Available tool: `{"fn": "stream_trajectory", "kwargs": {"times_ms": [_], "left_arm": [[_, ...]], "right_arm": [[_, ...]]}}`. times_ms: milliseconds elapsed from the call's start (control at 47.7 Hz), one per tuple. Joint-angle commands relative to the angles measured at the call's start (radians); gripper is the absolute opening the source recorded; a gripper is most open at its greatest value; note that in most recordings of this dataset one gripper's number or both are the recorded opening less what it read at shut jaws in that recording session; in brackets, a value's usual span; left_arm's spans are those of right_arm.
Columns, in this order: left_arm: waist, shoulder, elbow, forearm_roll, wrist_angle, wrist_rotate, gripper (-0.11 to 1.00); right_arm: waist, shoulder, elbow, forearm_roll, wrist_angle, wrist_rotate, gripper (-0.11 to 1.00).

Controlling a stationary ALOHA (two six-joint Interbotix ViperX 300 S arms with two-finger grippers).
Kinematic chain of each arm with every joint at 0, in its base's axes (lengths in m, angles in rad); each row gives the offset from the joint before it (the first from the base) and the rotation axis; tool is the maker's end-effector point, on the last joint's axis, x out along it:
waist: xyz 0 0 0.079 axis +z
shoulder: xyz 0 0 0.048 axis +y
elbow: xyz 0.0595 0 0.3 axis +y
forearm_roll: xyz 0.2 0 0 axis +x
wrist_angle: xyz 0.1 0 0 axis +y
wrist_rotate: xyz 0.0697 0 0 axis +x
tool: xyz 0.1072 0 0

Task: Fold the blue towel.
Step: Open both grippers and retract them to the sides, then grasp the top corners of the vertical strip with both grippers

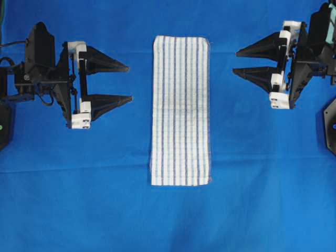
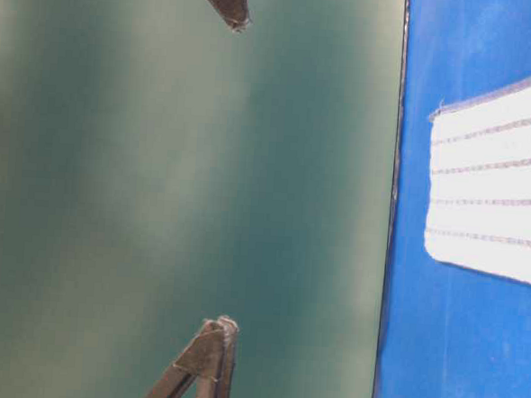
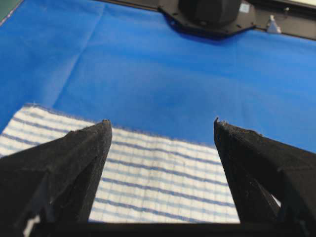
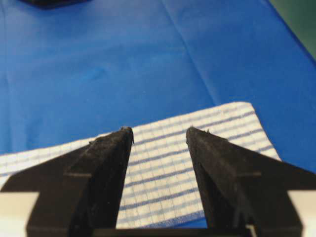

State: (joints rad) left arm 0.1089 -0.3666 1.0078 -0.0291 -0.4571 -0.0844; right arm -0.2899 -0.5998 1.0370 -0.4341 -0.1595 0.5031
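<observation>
The blue towel [image 1: 180, 110] is a long white strip with thin blue stripes, lying flat in the middle of the solid-blue table covering [image 1: 168, 215]. My left gripper [image 1: 129, 83] is open and empty, hovering left of the towel with its fingertips pointing at it. My right gripper [image 1: 237, 61] is open and empty, to the right of the towel's upper half. The towel shows between the jaws in the left wrist view [image 3: 163, 177] and the right wrist view [image 4: 160, 173]. One towel end shows in the table-level view [image 2: 497, 177].
The blue table covering spreads wide around the towel. A black arm base [image 3: 212, 15] stands at the far edge in the left wrist view. Another black base [image 1: 331, 126] sits at the overhead view's right edge. Green floor [image 2: 185, 194] lies beyond the table edge.
</observation>
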Motion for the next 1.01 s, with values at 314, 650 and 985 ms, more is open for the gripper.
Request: {"fn": "stream_trajectory", "kwargs": {"times_ms": [314,650,985], "left_arm": [[0.143,0.164,-0.11,0.002,-0.008,0.015,0.78],[0.268,0.41,-0.225,0.002,-0.008,0.031,0.91],[0.36,0.621,-0.321,0.002,-0.012,0.029,0.91]], "right_arm": [[-0.138,0.181,-0.08,0.0,-0.002,-0.006,0.61],[-0.264,0.474,-0.175,-0.005,-0.012,-0.012,0.66],[-0.305,0.712,-0.288,-0.009,-0.054,-0.014,0.66]]}}
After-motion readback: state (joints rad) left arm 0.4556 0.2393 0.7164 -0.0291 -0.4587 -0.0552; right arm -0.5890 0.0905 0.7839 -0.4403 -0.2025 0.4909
